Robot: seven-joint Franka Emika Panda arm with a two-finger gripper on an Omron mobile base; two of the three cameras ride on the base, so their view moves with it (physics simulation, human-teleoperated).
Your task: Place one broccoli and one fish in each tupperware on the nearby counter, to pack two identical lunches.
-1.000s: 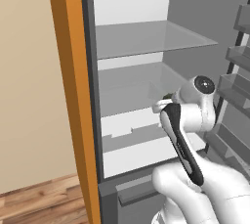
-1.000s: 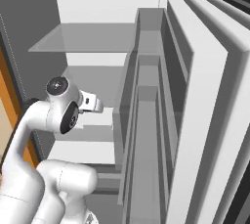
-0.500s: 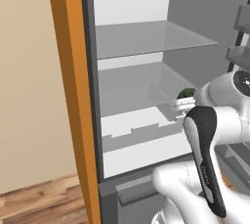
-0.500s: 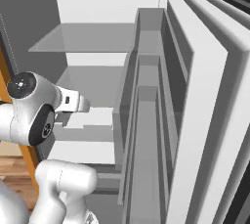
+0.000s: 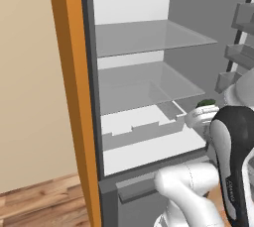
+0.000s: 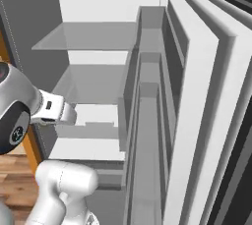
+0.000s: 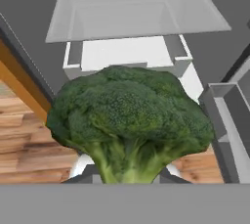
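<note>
You have a broccoli (image 7: 129, 120) pinched in the claw (image 7: 128, 176), stalk down between the fingertips and the crown fanned out towards the camera, so the grip sits on the firm stem rather than the crumbly florets. In the left base view the same green head (image 5: 206, 104) peeks out just above the white wrist, in front of the open fridge (image 5: 149, 87) and level with its lower glass shelf (image 5: 149, 89). The fingertips themselves are mostly hidden behind the stalk, so how squarely the stalk sits between them is hard to judge, though the jaws are clearly pressed in on it.

This looks like the carry stage: the vegetable is out of the fridge interior and has yet to reach a tupperware on the counter, neither of which is in sight from here.

Mind the room around you. The orange cabinet panel (image 5: 74, 97) edges the fridge on the arm's left, and the open fridge door (image 6: 197, 121) with its stacked door bins (image 6: 147, 116) stands close on the right, so the arm sits in a narrow channel between them. The wooden floor (image 7: 29, 154) behind and below is the free side; backing straight out seems safer than swinging sideways, where the elbow or the broccoli crown could clip a bin edge.
</note>
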